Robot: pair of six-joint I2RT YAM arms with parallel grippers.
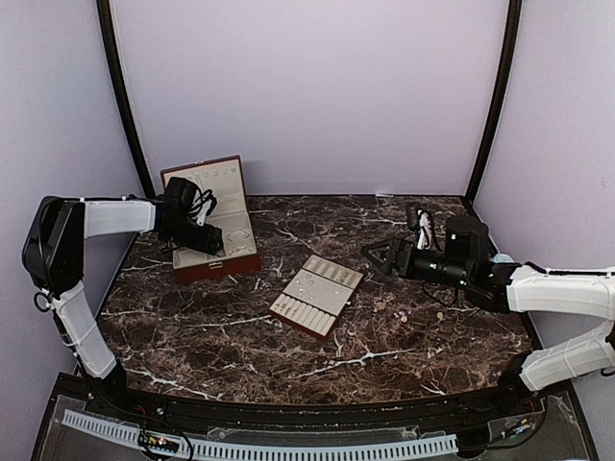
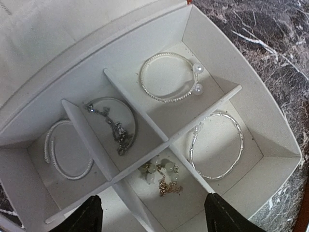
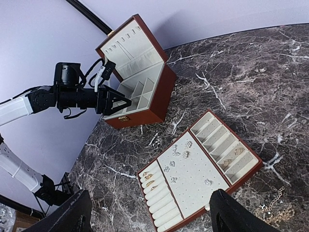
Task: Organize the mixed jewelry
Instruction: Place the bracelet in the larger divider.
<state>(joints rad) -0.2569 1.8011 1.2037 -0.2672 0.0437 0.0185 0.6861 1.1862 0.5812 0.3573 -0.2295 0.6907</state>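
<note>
Left gripper (image 2: 152, 208): fingers spread wide, nothing between them, positioned above the open box (image 2: 270, 121). Right gripper (image 3: 149, 203): fingers spread wide, empty, above the table (image 3: 251, 72). Jewelry (image 2: 170, 77): bangles lie flat in separate box compartments, and the pearl-tipped bangle's gap faces the right wall. Rings (image 3: 176, 152) and studs sit on the tray (image 3: 193, 164). A thin chain (image 3: 273, 211) lies on the table near the tray, long axis diagonal.
</note>
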